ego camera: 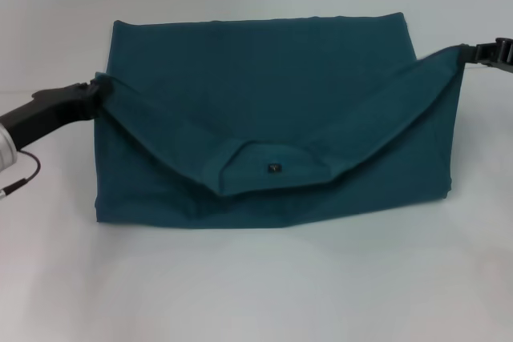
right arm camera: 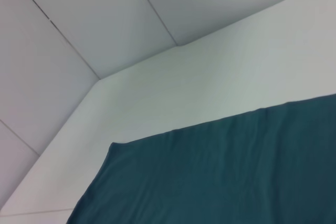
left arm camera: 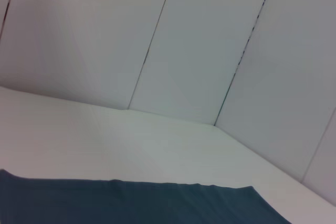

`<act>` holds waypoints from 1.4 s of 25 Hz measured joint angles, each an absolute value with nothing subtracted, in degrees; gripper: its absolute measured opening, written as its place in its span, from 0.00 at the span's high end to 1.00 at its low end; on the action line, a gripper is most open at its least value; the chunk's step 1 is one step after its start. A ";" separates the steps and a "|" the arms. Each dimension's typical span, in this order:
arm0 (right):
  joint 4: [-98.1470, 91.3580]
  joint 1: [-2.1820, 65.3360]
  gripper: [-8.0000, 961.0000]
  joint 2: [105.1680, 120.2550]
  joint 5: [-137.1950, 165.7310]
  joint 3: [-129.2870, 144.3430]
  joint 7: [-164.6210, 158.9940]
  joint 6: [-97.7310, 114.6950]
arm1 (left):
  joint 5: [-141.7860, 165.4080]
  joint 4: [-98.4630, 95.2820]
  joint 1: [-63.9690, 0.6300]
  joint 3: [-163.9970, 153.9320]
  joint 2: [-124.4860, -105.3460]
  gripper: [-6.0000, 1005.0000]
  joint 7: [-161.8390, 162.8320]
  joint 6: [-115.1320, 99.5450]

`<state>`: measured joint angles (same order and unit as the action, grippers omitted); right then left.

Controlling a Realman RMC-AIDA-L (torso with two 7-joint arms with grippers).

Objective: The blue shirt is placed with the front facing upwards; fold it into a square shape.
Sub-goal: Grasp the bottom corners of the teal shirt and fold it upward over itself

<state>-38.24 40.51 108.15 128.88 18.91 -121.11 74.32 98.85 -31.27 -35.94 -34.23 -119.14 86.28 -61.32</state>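
Shirt first: the blue shirt [ego camera: 264, 70] lies on the white table [ego camera: 256, 286], its plain front up, with the neck label [ego camera: 274, 168] in a hanging flap. The left gripper [ego camera: 94, 95] pinches the flap's left corner. The right gripper [ego camera: 466, 54] pinches its right corner. Both corners are lifted a little.

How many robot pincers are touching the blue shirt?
2. The left pincer holds the blue shirt at its left edge; the right pincer holds its right edge.
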 joint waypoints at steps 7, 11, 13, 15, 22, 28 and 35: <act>-37.84 41.33 0.99 108.45 128.70 20.45 -121.08 70.81 | 99.11 -30.66 -38.29 -34.68 -118.91 0.99 85.32 -57.48; -37.79 41.48 0.99 108.76 127.57 21.87 -121.03 69.33 | 99.15 -30.19 -39.27 -35.48 -118.91 0.99 84.79 -55.27; -37.79 41.49 0.99 108.86 126.81 22.64 -120.93 68.34 | 99.15 -30.13 -39.61 -35.57 -118.91 0.99 84.59 -54.51; -37.76 41.49 0.99 108.91 126.22 23.22 -120.68 67.65 | 99.14 -30.01 -39.79 -35.69 -118.92 0.99 84.20 -53.72; -37.11 41.84 0.99 108.98 125.22 24.34 -120.29 65.45 | 98.94 -29.37 -40.37 -35.78 -118.87 0.99 83.28 -51.72; -34.47 42.38 0.99 109.33 125.22 28.14 -120.08 60.54 | 99.05 -28.65 -40.81 -35.95 -119.29 0.99 81.42 -48.76; -34.60 42.96 0.99 109.76 125.22 29.16 -119.83 58.24 | 98.86 -27.38 -41.97 -35.94 -118.90 0.99 80.63 -48.08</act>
<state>-34.60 42.96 109.76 125.22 29.16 -119.83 58.24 98.86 -27.38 -41.97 -35.94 -118.90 80.63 -48.08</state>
